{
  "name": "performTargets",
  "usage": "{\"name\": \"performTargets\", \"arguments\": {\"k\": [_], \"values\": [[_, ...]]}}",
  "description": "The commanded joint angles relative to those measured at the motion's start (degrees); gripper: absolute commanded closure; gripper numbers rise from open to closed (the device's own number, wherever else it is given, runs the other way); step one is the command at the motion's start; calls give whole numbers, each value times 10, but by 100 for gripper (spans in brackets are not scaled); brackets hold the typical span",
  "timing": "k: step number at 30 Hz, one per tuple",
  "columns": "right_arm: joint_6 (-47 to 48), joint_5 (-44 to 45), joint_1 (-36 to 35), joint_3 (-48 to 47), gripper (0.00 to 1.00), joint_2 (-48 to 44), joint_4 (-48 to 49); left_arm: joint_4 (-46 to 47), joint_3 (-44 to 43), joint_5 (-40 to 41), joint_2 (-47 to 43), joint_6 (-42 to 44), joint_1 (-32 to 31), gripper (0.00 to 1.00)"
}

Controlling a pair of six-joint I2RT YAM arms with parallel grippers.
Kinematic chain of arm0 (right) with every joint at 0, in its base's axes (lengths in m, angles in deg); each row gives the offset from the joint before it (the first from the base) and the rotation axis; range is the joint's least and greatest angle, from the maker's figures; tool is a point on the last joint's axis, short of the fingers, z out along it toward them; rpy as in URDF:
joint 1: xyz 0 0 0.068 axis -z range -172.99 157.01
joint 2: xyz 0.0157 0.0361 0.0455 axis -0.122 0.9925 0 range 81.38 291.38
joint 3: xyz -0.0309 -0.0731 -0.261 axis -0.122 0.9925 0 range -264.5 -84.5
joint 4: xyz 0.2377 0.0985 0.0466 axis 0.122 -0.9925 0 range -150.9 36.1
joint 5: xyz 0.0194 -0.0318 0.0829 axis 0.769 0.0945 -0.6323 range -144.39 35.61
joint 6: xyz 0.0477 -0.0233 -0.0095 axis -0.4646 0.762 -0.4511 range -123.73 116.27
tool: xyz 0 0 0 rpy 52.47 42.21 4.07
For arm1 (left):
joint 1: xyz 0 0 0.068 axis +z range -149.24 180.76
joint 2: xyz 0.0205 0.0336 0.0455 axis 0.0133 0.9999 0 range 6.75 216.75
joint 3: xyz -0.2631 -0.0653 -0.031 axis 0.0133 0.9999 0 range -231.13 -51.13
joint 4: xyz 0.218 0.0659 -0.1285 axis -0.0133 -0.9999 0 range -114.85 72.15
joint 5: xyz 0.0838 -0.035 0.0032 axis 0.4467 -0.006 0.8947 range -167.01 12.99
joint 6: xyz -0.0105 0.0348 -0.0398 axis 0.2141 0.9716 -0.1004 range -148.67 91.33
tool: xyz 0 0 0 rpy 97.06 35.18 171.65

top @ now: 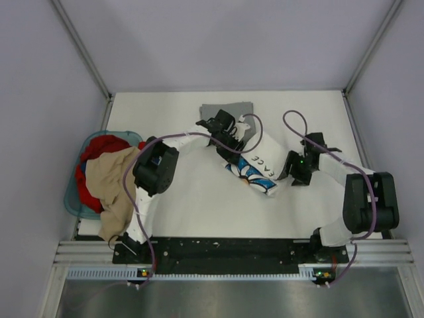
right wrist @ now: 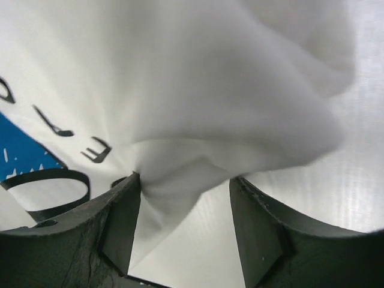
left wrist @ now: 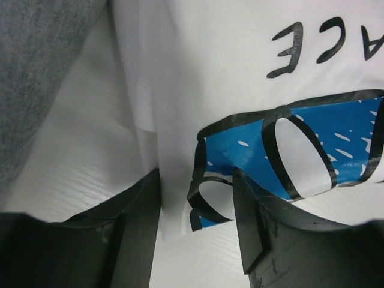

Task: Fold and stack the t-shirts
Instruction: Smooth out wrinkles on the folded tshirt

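White daisy-print tee (top: 252,173), soft and limp, bunches between both arms' open fingers (left wrist: 144,222); best pinched at folded edges.

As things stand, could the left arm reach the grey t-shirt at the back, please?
Probably yes: the grey t-shirt lies just beyond the left gripper with nothing between. But that gripper straddles the white t-shirt and would have to let it go first.

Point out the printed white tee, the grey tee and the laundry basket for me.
printed white tee (top: 255,173): top external view, on the blue daisy print.
grey tee (top: 225,110): top external view, on its flat far part.
laundry basket (top: 70,199): top external view, on its left rim.
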Motion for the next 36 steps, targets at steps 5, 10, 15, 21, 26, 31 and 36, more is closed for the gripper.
{"name": "performTargets", "arguments": {"k": [5, 10, 15, 21, 26, 31, 36], "values": [[-27, 24, 51, 23, 39, -42, 43, -13, -10, -37, 21, -13, -15, 84], [-24, 38, 70, 26, 39, -74, 43, 3, 83, -84, -15, -60, -21, 100], [45, -51, 73, 31, 37, -122, 55, 68, 266, -122, -125, -131, -21, 100], [66, -133, 72, 31, 37, -145, 54, 152, 431, -188, -264, -160, -34, 60], [61, -116, 57, 34, 38, -161, 51, 54, 352, -176, -263, -90, -36, 52], [60, -74, 14, 25, 38, -130, 63, 64, 265, -148, -259, -70, -32, 52], [45, -9, 14, 4, 41, -75, 67, 89, 194, -25, -202, -84, -6, 51]]}}
